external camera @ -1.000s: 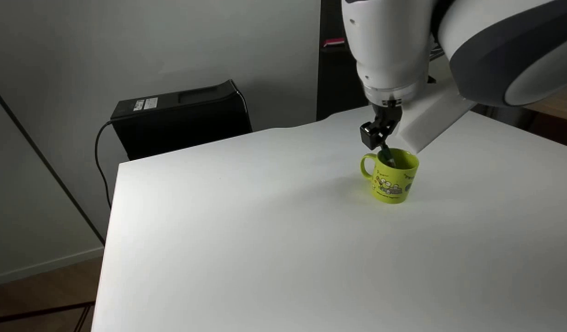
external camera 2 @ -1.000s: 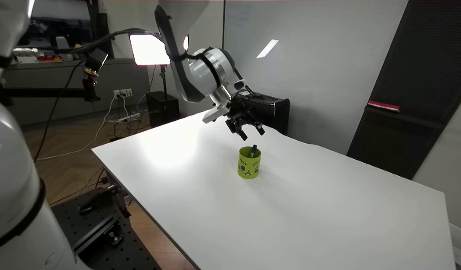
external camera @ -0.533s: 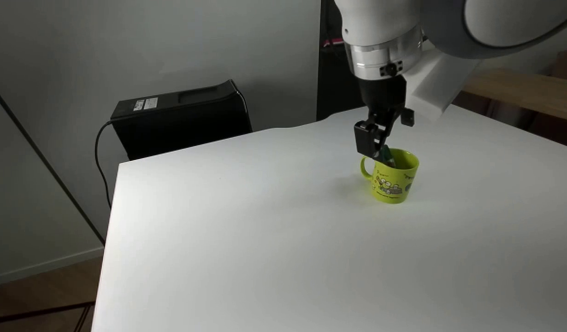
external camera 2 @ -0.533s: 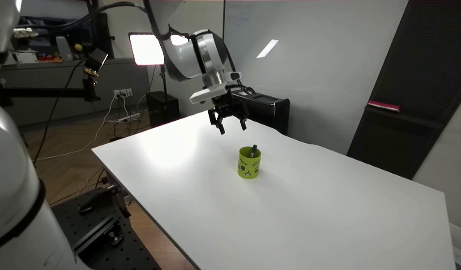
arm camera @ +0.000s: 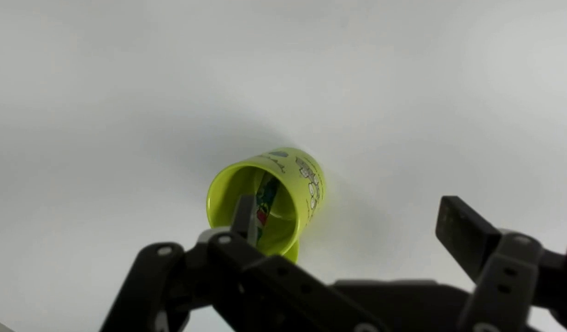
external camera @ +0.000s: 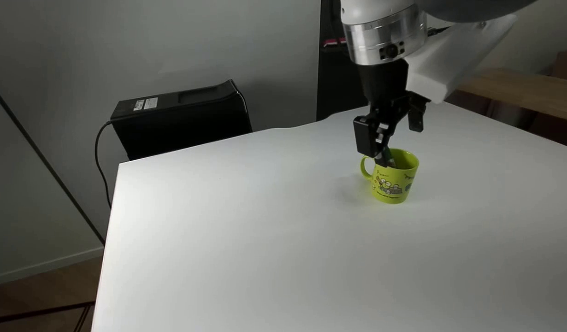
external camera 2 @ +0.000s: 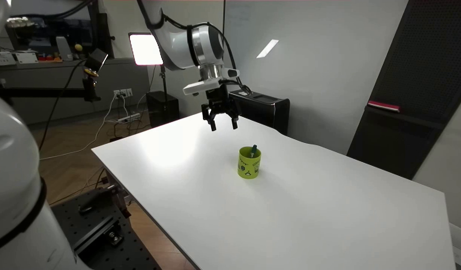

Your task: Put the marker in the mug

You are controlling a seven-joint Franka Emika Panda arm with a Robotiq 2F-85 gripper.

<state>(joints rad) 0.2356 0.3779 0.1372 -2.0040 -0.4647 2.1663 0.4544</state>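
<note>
The yellow-green mug [external camera: 394, 184] stands upright on the white table, and it also shows in an exterior view [external camera 2: 249, 167] and in the wrist view [arm camera: 295, 168]. The dark green marker [external camera 2: 253, 150] stands leaning inside the mug, with its upper end above the rim; its coloured print shows in the wrist view [arm camera: 266, 193]. My gripper [external camera 2: 224, 126] is open with nothing between its fingers, above and apart from the mug. In the wrist view the gripper [arm camera: 350, 212] has one finger hiding part of the mug's mouth and the marker. The handle mostly shows in an exterior view [external camera: 365, 168].
The white table [external camera: 228, 240] fills most of the view. A black case [external camera: 186, 122] stands behind its far edge and also shows in an exterior view [external camera 2: 268, 110]. A lit lamp panel [external camera 2: 145, 48] stands behind the table.
My open gripper has risen and drawn away from the mug, turning more upright. The mug and the marker inside it have not moved.
</note>
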